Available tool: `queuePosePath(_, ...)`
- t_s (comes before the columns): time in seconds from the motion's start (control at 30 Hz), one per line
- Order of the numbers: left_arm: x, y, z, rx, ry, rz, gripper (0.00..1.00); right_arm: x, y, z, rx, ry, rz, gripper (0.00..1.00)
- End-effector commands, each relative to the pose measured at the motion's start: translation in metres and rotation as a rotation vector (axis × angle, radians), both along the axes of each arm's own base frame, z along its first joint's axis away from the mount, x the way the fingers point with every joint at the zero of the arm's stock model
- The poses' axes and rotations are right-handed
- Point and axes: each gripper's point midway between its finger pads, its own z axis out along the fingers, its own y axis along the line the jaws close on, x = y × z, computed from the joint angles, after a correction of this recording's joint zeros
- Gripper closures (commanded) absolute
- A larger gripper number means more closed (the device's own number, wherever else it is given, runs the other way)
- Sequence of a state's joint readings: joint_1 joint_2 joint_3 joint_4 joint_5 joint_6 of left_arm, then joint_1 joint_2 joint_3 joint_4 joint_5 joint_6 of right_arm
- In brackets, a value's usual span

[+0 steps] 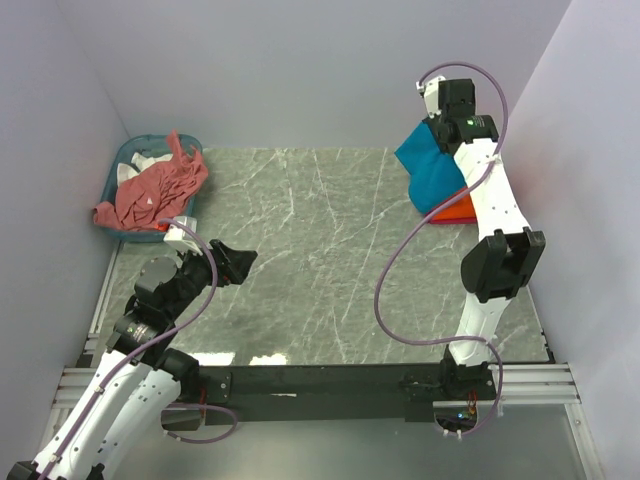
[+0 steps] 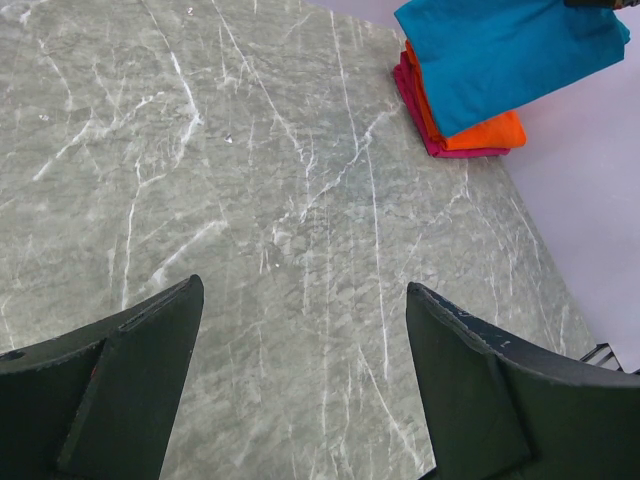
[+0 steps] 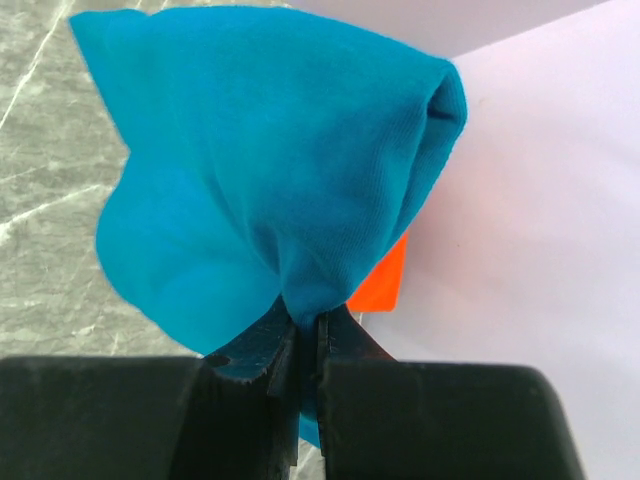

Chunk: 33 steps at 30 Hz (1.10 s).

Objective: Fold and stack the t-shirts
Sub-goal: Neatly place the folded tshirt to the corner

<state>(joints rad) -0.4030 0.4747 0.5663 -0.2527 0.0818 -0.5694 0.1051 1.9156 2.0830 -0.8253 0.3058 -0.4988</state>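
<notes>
At the far right of the table, a folded teal-blue t-shirt (image 1: 430,165) (image 2: 500,50) hangs above a folded orange t-shirt (image 1: 458,210) (image 2: 485,132), with a magenta folded cloth (image 2: 420,118) underneath. My right gripper (image 1: 447,130) (image 3: 308,325) is shut on a bunched edge of the teal t-shirt (image 3: 270,150), holding the whole shirt in the air; orange (image 3: 385,280) shows below it. A salmon-pink t-shirt (image 1: 155,190) lies crumpled in the basket. My left gripper (image 1: 235,262) (image 2: 305,290) hovers open over bare table at the left, holding nothing.
The teal plastic basket (image 1: 125,160) stands at the far left corner, with some white cloth (image 1: 135,168) in it too. White walls close in the table on the left, back and right. The stack sits close to the right wall.
</notes>
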Motion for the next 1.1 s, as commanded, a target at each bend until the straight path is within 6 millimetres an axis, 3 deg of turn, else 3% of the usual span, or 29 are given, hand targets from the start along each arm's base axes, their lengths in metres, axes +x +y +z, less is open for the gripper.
queuePosePath(0.0, 0.001, -0.001, 0.007, -0.010, -0.032, -0.007, 0.12, -0.004, -0.006, 0.041, -0.008, -0.118, -0.022, 1.00)
queuePosePath(0.53, 0.001, 0.000, 0.006, -0.006, -0.028, -0.002, 0.12, 0.019, -0.052, -0.014, -0.030, -0.025, -0.105, 1.00)
queuePosePath(1.07, 0.000, 0.000, 0.007, -0.009, -0.032, -0.001, 0.12, 0.011, -0.045, 0.005, 0.012, -0.055, -0.091, 1.00)
